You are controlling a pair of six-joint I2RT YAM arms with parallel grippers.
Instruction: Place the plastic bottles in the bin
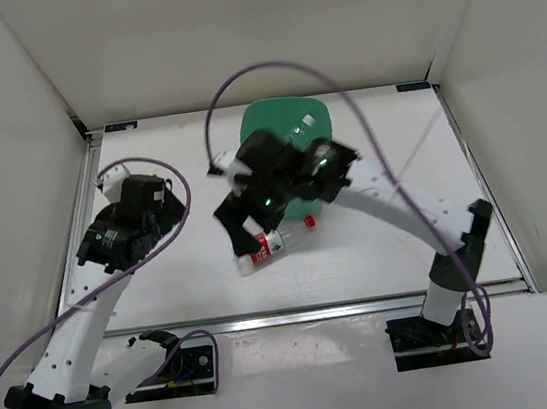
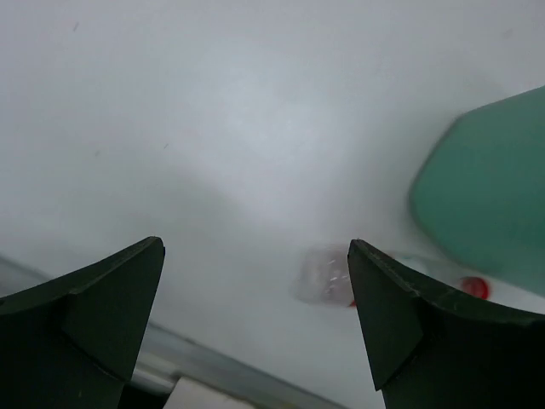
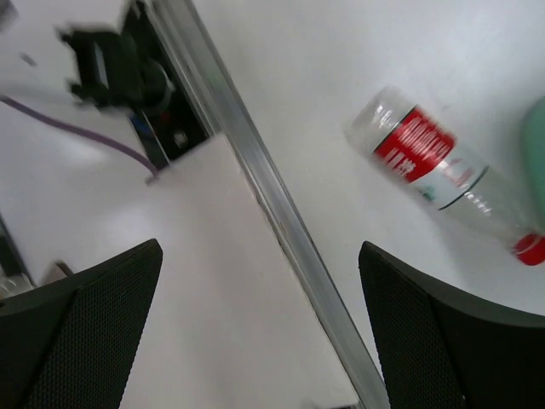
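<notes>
Your right claw [image 3: 260,273] gapes empty near the red-labelled bottle [image 3: 423,149], which lies on its side on the table [image 1: 361,253] beside the bin [image 1: 278,123], likely readying a grasp. Your left claw [image 2: 255,273], also spread and empty, hangs off left.

no legible text in any view. the red-labelled bottle [image 3: 443,170] has white print on its red band and darker marks on the white strip beside it, but all of it is too blurred and small to read.
</notes>
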